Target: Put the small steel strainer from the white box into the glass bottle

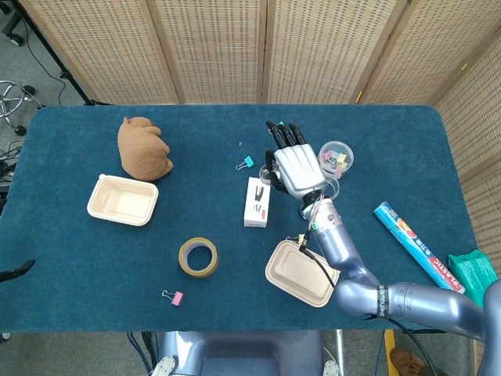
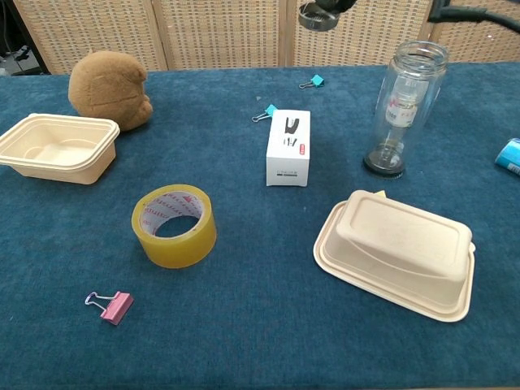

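The small steel strainer point(image 2: 318, 16) is held high above the surface point(image 1: 156, 266) by the right hand point(image 1: 296, 167), whose fingers point(image 1: 288, 135) are clamped on it, clear of the white box point(image 1: 257, 201) and to the left of the glass bottle point(image 2: 401, 106) in the chest view. The pick-up can be judged done; the strainer has not yet been brought over the bottle's mouth and lowered in. The left hand is only just seen at the left edge of the head view.
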You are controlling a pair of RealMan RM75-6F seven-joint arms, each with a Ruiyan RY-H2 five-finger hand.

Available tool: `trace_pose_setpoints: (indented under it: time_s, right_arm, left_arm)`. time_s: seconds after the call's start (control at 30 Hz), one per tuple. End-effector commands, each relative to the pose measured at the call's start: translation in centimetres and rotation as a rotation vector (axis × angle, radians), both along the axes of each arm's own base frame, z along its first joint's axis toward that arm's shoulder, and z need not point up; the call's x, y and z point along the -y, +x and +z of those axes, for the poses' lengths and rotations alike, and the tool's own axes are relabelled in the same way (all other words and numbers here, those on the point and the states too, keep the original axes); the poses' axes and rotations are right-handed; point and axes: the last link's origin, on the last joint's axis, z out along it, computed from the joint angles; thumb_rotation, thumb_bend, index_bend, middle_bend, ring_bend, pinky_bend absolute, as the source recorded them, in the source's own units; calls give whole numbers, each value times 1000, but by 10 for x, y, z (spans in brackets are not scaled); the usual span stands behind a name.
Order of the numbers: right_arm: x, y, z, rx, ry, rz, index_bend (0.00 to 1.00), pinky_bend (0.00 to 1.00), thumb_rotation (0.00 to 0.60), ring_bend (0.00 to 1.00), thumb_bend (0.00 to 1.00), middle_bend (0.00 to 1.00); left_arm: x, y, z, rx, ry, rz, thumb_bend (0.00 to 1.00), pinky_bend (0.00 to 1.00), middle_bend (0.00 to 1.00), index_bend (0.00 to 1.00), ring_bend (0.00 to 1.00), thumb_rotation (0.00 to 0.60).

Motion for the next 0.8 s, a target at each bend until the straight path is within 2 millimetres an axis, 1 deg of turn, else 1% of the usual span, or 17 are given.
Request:
trace_pose_setpoints:
  time_s: [0.03, 0.1, 0.13, 0.33, 0.6, 0.8]
  right_arm:
    - [-4, -8, 21, -6, -45, -12, 663, 0, 600, 0, 654, 0]
    - [-7, -16, 29, -21, -58, -23, 663, 0, 600, 0, 655, 0]
    - [-8, -25, 34, -35, -70, -40, 664, 0, 600, 0, 655, 0]
    - [-9, -53, 49, -38, -92, -93, 665, 0, 600, 0, 656, 0]
    - [-10, -78, 54, -82, -99, -129, 666, 0, 600, 0, 655, 0]
    - [-13, -99, 55, -80, -91, -170, 666, 0, 600, 0, 656, 0]
  left_arm:
    - [0, 1, -1, -3, -3, -1, 114, 0, 0, 0, 0, 600]
    - [1, 1, -1, -5, -3, 0, 113, 0, 0, 0, 0, 600]
    - [1, 1, -1, -5, -2, 1, 113, 0, 0, 0, 0, 600]
    - [1, 1, -2, -4, -7, 0, 113, 0, 0, 0, 0, 600]
    - [1, 2, -3, -5, -6, 0, 113, 0, 0, 0, 0, 600]
    - [1, 1, -1, 0, -2, 2, 113, 0, 0, 0, 0, 600]
